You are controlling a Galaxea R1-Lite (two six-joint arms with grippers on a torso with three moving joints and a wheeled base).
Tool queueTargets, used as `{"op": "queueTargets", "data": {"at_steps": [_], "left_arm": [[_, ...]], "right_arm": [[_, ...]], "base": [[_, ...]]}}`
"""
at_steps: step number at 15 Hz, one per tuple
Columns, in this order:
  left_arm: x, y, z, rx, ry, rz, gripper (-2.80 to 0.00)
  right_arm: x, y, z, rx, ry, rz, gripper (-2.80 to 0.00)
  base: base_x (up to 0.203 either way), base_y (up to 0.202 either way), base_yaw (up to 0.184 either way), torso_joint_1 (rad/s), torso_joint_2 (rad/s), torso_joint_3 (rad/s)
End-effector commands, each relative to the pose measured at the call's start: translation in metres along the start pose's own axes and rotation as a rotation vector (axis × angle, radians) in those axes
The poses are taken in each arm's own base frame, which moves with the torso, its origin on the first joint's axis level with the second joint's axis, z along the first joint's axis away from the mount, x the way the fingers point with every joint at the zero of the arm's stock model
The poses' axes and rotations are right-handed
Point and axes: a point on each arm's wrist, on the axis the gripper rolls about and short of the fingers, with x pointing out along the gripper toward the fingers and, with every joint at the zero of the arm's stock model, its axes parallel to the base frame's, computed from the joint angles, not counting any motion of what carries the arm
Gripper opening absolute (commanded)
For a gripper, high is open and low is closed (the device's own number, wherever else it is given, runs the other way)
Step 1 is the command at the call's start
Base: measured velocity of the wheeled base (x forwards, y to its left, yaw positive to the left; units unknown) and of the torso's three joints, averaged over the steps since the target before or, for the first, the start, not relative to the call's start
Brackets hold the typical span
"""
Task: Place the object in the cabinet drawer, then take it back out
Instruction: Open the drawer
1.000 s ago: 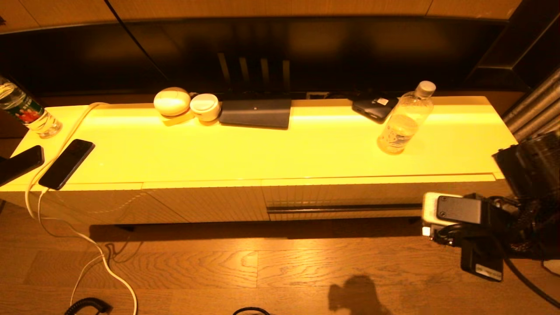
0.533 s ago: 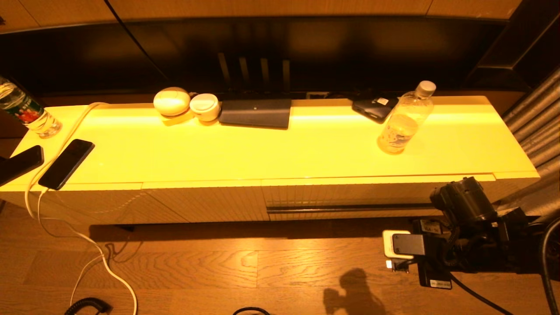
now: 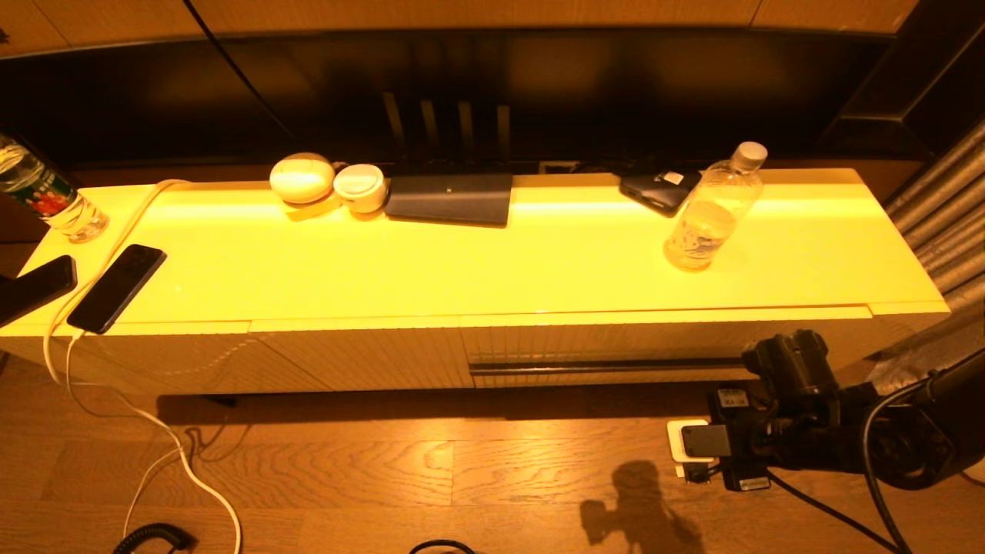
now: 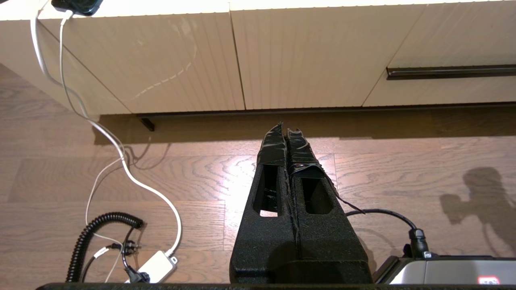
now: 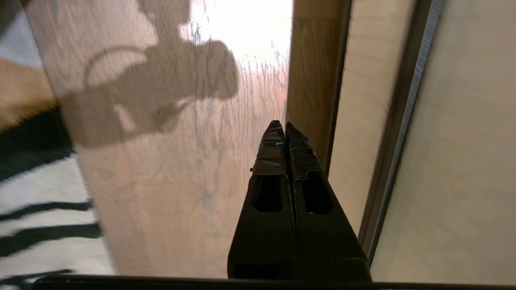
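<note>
The clear water bottle (image 3: 712,208) with a white cap stands upright on the right part of the cabinet top, untouched. Below it the ribbed pale-yellow cabinet drawer (image 3: 600,342) is closed; its dark handle slot (image 3: 608,366) runs along the front. My right arm (image 3: 800,438) hangs low over the wooden floor, just in front of the drawer's right end. In the right wrist view my right gripper (image 5: 282,125) is shut and empty, with the handle slot (image 5: 403,121) beside it. My left gripper (image 4: 287,128) is shut and empty over the floor before the cabinet's left panels.
A bottle with a green-and-red label (image 3: 46,196) stands at the far left of the top. Two dark phones (image 3: 117,287), a white cable (image 3: 154,431), two white round items (image 3: 302,178), a dark flat box (image 3: 450,198) and a dark device (image 3: 658,190) are about. A striped rug (image 5: 40,225) lies nearby.
My right arm has dropped from beside the cabinet's right end to hang low over the floor in front of the drawer. The bottle and drawer have not moved.
</note>
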Motion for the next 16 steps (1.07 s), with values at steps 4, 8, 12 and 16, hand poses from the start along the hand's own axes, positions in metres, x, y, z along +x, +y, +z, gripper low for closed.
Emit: {"op": "queueTargets", "data": {"at_steps": [4, 8, 12, 16], "left_arm": [[0.0, 0.0, -0.001, 0.0, 0.002, 0.0, -2.8], [0.0, 0.0, 0.0, 0.0, 0.001, 0.0, -2.8], [0.0, 0.0, 0.0, 0.0, 0.001, 0.001, -2.8], [0.0, 0.0, 0.0, 0.0, 0.001, 0.0, -2.8]], "right_arm": [[0.015, 0.004, -0.02, -0.079, 0.019, 0.047, 0.0], [0.013, 0.002, -0.028, -0.118, 0.024, 0.075, 0.0], [0.014, -0.007, -0.029, -0.119, 0.015, 0.053, 0.0], [0.015, -0.011, -0.029, -0.123, 0.015, 0.036, 0.0]], "base": [[0.0, 0.0, 0.0, 0.0, 0.0, 0.0], [0.0, 0.0, 0.0, 0.0, 0.0, 0.0], [0.0, 0.0, 0.0, 0.0, 0.0, 0.0], [0.0, 0.0, 0.0, 0.0, 0.0, 0.0]]}}
